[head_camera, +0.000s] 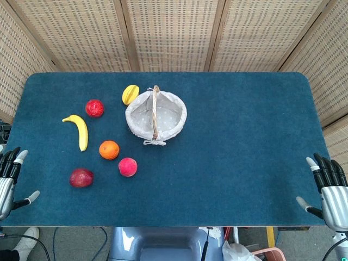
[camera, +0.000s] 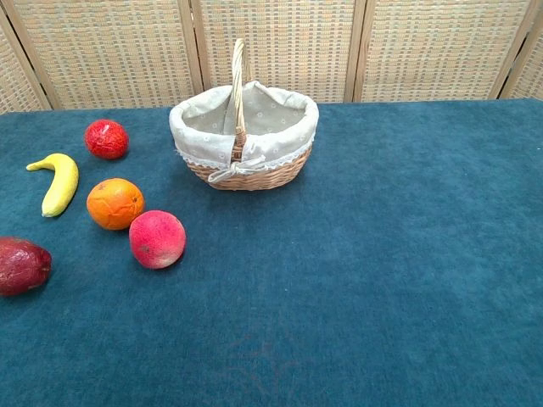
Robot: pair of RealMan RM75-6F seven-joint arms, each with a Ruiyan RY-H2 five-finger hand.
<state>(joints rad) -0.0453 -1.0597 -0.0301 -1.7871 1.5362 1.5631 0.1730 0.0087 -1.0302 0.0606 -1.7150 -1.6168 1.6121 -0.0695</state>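
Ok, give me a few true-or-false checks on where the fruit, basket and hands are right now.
1. The basket has fruit in it. False: only its cloth lining shows.
2. The left hand holds the banana. False: it sits open at the table edge, holding nothing.
3. The orange lies between the banana and the pink fruit. True.
4. The right hand is empty, fingers apart. True.
5. The yellow fruit lies right beside the basket. True.
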